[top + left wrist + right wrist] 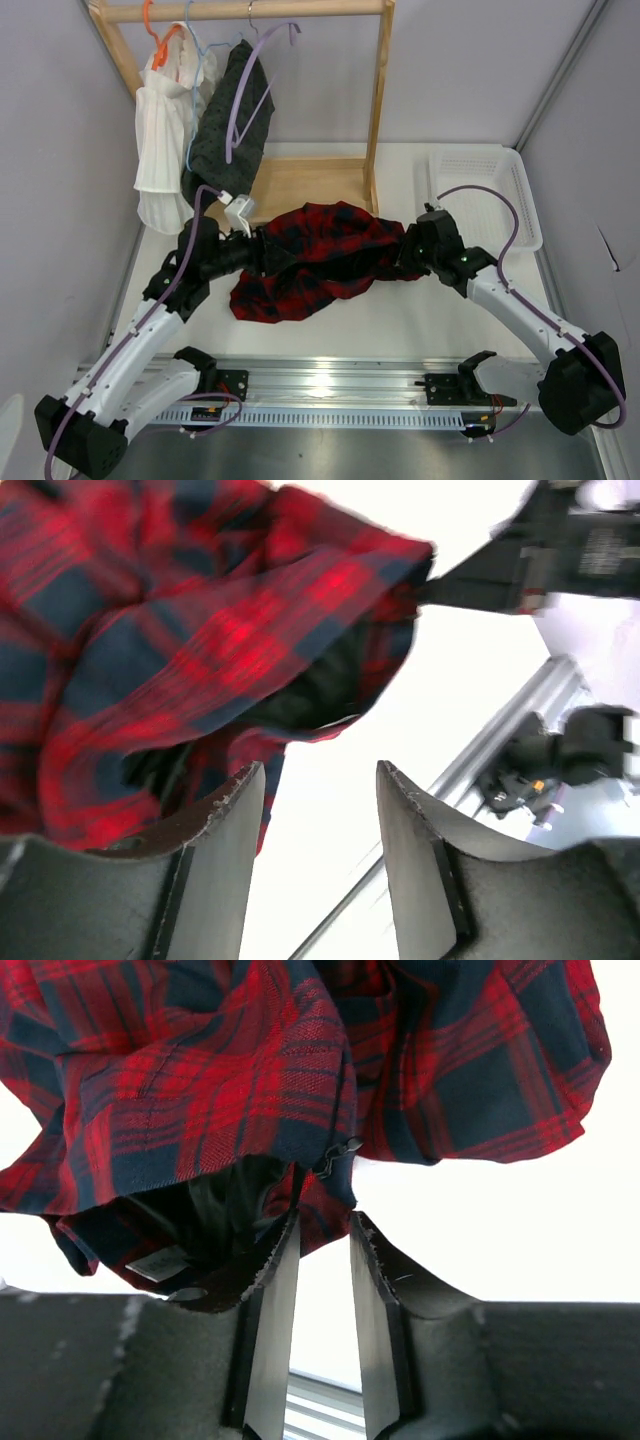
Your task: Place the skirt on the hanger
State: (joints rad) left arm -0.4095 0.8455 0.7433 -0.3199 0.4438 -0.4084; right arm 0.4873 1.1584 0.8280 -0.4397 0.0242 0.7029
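The red-and-black checked skirt (320,255) lies crumpled on the white table between my two grippers. At its left end my left gripper (262,250) is open. In the left wrist view the skirt (200,630) lies beyond the left gripper (320,770), and mostly bare table shows between the fingers. At its right end my right gripper (405,255) has its jaws a little apart. In the right wrist view the skirt's hem (250,1070) hangs just past the right gripper (325,1218), not pinched. The lilac hanger (250,90) hangs on the wooden rail, against the dark dotted garment.
A wooden clothes rack (378,100) stands at the back left. It holds a white pleated garment (165,140) on an orange hanger and a dark dotted garment (225,150) on a pale blue hanger. A white basket (500,190) sits at the back right. A metal rail (330,375) runs along the near edge.
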